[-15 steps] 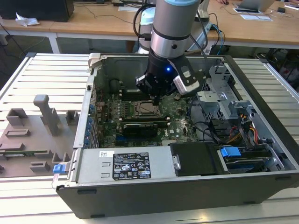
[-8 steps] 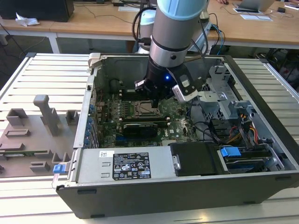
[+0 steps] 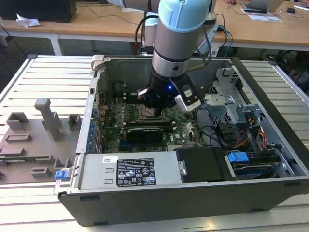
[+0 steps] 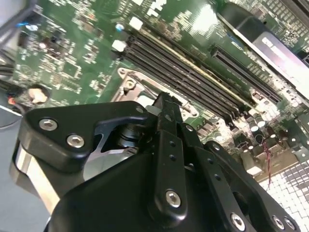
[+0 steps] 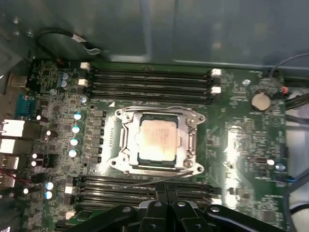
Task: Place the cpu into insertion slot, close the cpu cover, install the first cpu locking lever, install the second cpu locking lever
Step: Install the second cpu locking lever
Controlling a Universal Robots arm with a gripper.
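Observation:
In the first wrist view the cpu (image 5: 157,140), a square chip with a silver-grey top, lies flat in the insertion slot (image 5: 159,162) on the green motherboard. The cpu cover (image 5: 126,140), a silver metal frame, lies down around it. A thin wire locking lever (image 5: 145,182) runs along the socket's edge nearest my gripper (image 5: 164,190). My black fingers are pressed together, their tips right at that lever; contact is unclear. In the exterior view my gripper (image 3: 153,107) is low inside the open computer case, just over the socket (image 3: 145,112). The second wrist view has my gripper (image 4: 164,99) at the socket corner (image 4: 129,83).
Long black memory slots (image 5: 149,77) flank the socket on two sides. A black expansion card (image 3: 145,131) lies near the socket, with a grey power supply box (image 3: 130,171), a drive bay with a blue tab (image 3: 237,157) and cables (image 3: 217,133). A grey fixture (image 3: 38,130) stands outside the case.

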